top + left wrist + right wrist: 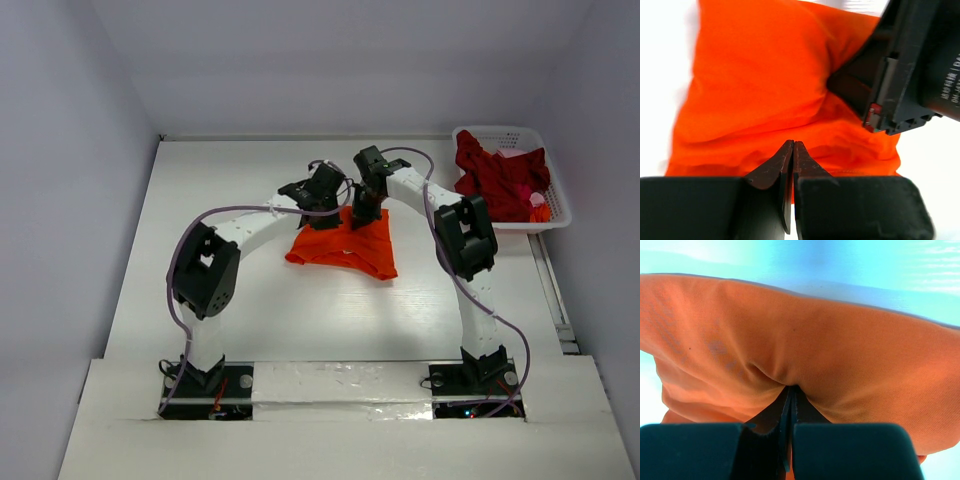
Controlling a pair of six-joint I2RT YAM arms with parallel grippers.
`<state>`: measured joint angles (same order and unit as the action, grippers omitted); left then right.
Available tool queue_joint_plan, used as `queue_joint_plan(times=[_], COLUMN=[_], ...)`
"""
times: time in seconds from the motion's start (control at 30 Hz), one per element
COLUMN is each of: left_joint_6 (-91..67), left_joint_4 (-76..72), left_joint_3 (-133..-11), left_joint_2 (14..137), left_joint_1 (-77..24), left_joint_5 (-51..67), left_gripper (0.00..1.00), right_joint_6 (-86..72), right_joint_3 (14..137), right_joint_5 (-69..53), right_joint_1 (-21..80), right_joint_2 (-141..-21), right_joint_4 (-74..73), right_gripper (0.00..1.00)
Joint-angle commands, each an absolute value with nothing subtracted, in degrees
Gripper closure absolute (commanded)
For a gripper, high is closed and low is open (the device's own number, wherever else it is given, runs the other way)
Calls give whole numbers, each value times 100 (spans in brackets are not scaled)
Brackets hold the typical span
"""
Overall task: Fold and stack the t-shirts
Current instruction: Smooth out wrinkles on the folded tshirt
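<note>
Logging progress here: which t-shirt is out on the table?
The orange shirt, bunched on the table with the right claw pinching it; the red shirt lies crumpled in the basket.

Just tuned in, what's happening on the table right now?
Both arms are over the bunched orange t-shirt. The right gripper is shut on a pinch of its cloth. The left gripper is shut at its edge, but whether it grips cloth is unclear. The red t-shirt lies crumpled in the white basket, far right.
</note>
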<state>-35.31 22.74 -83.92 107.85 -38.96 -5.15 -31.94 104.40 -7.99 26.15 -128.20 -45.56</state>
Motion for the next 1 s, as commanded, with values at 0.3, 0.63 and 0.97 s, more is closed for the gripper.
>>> queue_joint_plan(times=[0.3, 0.63, 0.97], left_joint_6=[-3375, -3471, -3551], left_joint_4=[1793, 2250, 3040], left_joint_3=[-7314, -6153, -7792], left_joint_2=[10635, 9898, 9650], left_joint_1=[-4350, -4711, -4711], left_joint_5=[-404, -475, -650], left_gripper=[100, 100, 100], right_joint_6=[-3103, -3103, -3103], right_joint_3=[10643, 10828, 10767], right_joint_5=[-791, -809, -791], right_joint_1=[2575, 2575, 2575], right_joint_2=[-12832, -12937, -12894], right_joint_4=[-4579, -4641, -4614], right_gripper=[100, 100, 100])
